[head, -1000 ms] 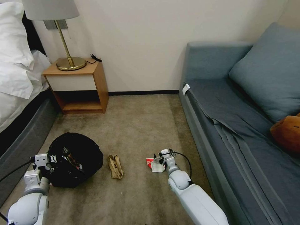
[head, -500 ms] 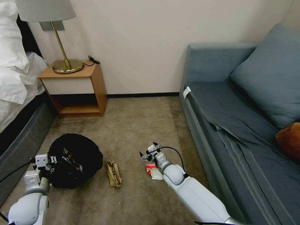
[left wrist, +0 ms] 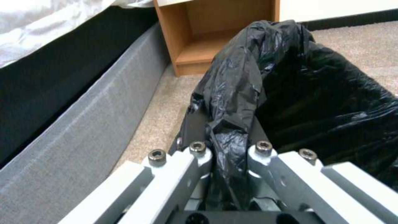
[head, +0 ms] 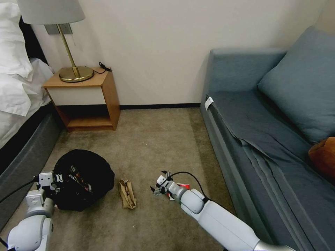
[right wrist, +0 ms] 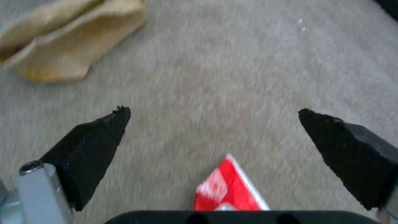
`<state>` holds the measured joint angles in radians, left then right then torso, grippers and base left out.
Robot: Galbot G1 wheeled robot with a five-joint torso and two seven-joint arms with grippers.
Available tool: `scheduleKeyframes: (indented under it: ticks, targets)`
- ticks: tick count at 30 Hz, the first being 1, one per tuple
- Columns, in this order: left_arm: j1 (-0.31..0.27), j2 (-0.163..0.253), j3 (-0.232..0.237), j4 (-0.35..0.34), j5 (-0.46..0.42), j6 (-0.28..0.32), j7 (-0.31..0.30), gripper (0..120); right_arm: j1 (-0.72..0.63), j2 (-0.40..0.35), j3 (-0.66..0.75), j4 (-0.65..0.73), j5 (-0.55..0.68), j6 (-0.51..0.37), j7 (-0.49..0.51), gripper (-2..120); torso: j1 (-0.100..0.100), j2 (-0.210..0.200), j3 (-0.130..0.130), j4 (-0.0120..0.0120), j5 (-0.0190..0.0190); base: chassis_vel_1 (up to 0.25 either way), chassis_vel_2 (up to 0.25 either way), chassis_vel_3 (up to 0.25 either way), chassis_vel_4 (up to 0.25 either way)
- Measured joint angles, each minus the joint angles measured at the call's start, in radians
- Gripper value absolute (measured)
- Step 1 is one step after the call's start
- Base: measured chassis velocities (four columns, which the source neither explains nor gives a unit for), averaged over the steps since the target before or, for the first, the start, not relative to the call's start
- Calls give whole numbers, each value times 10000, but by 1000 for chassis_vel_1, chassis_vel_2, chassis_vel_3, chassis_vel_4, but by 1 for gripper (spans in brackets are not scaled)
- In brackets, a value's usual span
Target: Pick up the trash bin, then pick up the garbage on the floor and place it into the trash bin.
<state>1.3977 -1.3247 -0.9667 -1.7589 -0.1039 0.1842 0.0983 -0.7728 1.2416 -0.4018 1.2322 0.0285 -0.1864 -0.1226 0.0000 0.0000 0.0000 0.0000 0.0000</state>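
The trash bin (head: 83,177), lined with a crinkly black bag (left wrist: 323,93), is low at the left over the carpet. My left gripper (head: 56,179) (left wrist: 230,146) is shut on the bin's bag-covered rim. A crumpled tan-brown scrap (head: 127,194) (right wrist: 62,46) lies on the floor just right of the bin. My right gripper (head: 157,187) (right wrist: 215,115) hovers open over bare carpet between that scrap and a red-and-white wrapper (head: 183,185) (right wrist: 228,189). The wrapper lies behind the fingertips, partly hidden by the wrist, and nothing is between the fingers.
A wooden nightstand (head: 87,101) with a brass lamp (head: 75,71) stands against the far wall. The bed (head: 21,94) runs along the left, close to the bin. A blue sofa (head: 265,132) lines the right, with a brown plush (head: 322,155) on it.
My right gripper has swung left, off the red-and-white wrapper, which stayed on the floor, towards the tan scrap. The head camera shifted slightly. The left gripper still holds the bin.
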Motion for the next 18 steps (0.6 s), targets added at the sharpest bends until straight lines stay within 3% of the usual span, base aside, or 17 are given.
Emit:
scheduleKeyframes:
  ticks: [8,18]
  targets:
    - [-16,-97,25,64,60,-53,23,5,-308,-175,404,-226,-138,0,-240,100,0,1,0,0,2,0,0,0,0]
    - [6,-237,100,67,133,-127,30,5,-478,197,1122,-1197,-599,299,-163,100,0,1,-1,1,3,0,0,0,0]
